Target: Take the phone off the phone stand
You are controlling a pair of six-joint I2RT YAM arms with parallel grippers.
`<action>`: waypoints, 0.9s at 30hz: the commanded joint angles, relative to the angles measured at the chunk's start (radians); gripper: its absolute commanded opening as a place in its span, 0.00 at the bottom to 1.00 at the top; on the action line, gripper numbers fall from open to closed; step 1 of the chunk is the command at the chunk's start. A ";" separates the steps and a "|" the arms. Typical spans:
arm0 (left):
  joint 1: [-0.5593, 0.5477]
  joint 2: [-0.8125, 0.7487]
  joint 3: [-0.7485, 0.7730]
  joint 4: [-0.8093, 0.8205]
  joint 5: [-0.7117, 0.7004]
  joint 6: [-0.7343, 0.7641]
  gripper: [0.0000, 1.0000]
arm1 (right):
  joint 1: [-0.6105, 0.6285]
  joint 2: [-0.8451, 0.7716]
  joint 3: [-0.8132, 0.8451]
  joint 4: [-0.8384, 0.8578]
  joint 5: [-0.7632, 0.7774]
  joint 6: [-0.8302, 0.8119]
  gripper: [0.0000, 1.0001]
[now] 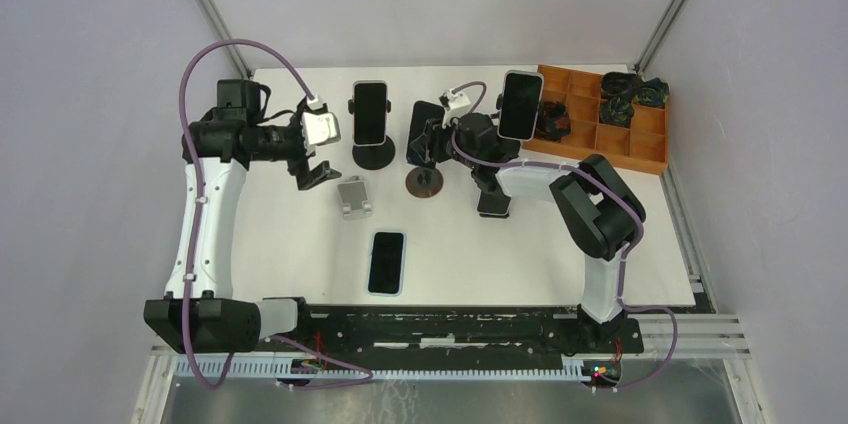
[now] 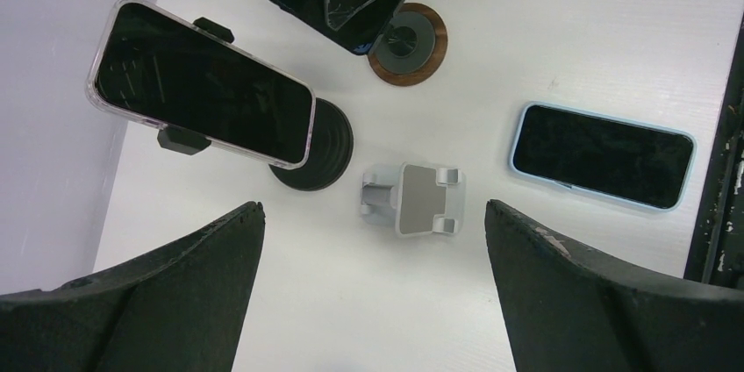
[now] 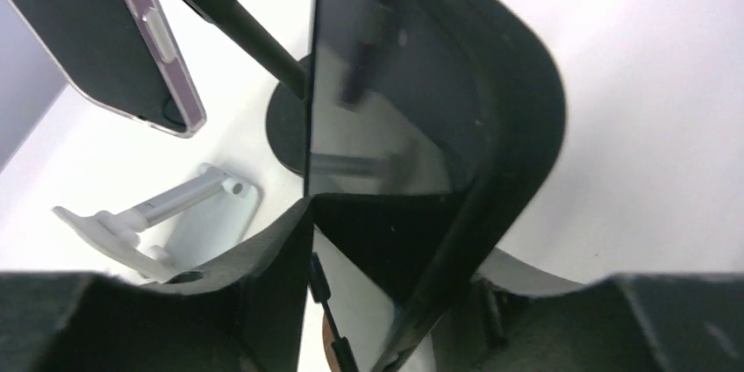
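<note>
Black phone point(image 1: 420, 120) at frame centre, on stand point(image 1: 424, 184) with brown round base. Right gripper point(image 3: 390, 249) closing on phone edges. Step: grasp closing, phone still on stand. Next: close grip on phone. Left gripper point(image 2: 373, 210) spread wide, empty.

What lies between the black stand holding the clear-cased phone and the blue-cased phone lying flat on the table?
A small empty silver stand, touching neither; the left wrist view shows it clearly.

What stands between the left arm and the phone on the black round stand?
Nothing visible, so probably yes, it can reach. The left gripper hangs just beside that phone, its fingers spread wide, with the small silver stand below them.
</note>
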 commanded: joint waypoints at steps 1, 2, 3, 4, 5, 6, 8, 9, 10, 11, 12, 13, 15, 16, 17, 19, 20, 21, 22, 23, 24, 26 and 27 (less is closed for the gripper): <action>-0.001 -0.032 -0.023 -0.016 0.002 -0.027 1.00 | 0.001 -0.033 -0.031 0.085 -0.035 0.009 0.45; -0.002 -0.035 -0.029 -0.015 0.004 -0.020 1.00 | 0.000 -0.041 -0.035 0.090 -0.041 0.007 0.40; -0.003 -0.038 -0.035 -0.016 0.007 -0.013 1.00 | 0.001 -0.049 -0.037 0.095 -0.047 0.004 0.34; -0.002 -0.039 -0.042 -0.016 0.012 -0.008 1.00 | 0.000 -0.055 -0.038 0.100 -0.057 0.003 0.29; -0.002 -0.042 -0.049 -0.016 0.016 -0.002 1.00 | 0.000 -0.061 -0.040 0.108 -0.067 0.004 0.22; -0.003 -0.043 -0.057 -0.016 0.022 0.001 1.00 | 0.000 -0.066 -0.041 0.115 -0.081 0.006 0.17; -0.002 -0.044 -0.068 -0.016 0.033 0.006 1.00 | 0.000 -0.079 -0.048 0.135 -0.110 0.015 0.07; -0.002 -0.044 -0.074 -0.016 0.040 0.005 1.00 | 0.000 -0.087 -0.050 0.144 -0.126 0.022 0.04; -0.002 -0.043 -0.079 -0.017 0.048 0.003 1.00 | 0.001 -0.096 -0.053 0.153 -0.141 0.028 0.00; -0.002 -0.043 -0.085 -0.016 0.056 0.002 1.00 | 0.000 -0.107 -0.055 0.161 -0.158 0.035 0.00; -0.001 -0.041 -0.091 -0.016 0.067 0.000 1.00 | 0.000 -0.122 -0.059 0.167 -0.171 0.045 0.00; -0.002 -0.039 -0.094 -0.017 0.080 -0.003 1.00 | 0.000 -0.140 -0.061 0.174 -0.184 0.055 0.00; -0.002 -0.036 -0.104 -0.005 0.121 -0.015 1.00 | 0.000 -0.179 -0.074 0.194 -0.220 0.098 0.00; -0.002 -0.036 -0.107 0.024 0.144 -0.053 1.00 | 0.000 -0.200 -0.086 0.210 -0.239 0.133 0.00; -0.002 -0.039 -0.107 0.063 0.159 -0.121 1.00 | -0.001 -0.226 -0.105 0.239 -0.261 0.194 0.00; 0.000 -0.050 -0.089 0.083 0.186 -0.185 1.00 | 0.000 -0.275 -0.136 0.309 -0.321 0.302 0.00; 0.001 -0.055 -0.085 0.088 0.206 -0.202 1.00 | 0.004 -0.296 -0.164 0.364 -0.348 0.352 0.00; 0.001 -0.069 -0.088 0.099 0.232 -0.228 1.00 | 0.010 -0.324 -0.191 0.416 -0.357 0.386 0.00; 0.000 -0.078 -0.093 0.109 0.255 -0.244 1.00 | 0.014 -0.348 -0.220 0.443 -0.359 0.414 0.00; 0.001 -0.086 -0.100 0.116 0.273 -0.261 1.00 | 0.019 -0.372 -0.241 0.464 -0.368 0.430 0.00; 0.000 -0.089 -0.105 0.118 0.284 -0.275 1.00 | 0.023 -0.397 -0.255 0.471 -0.374 0.437 0.00; 0.000 -0.091 -0.100 0.116 0.281 -0.311 1.00 | 0.035 -0.430 -0.282 0.493 -0.394 0.458 0.00; 0.000 -0.089 -0.088 0.106 0.266 -0.320 1.00 | 0.038 -0.441 -0.297 0.518 -0.407 0.480 0.00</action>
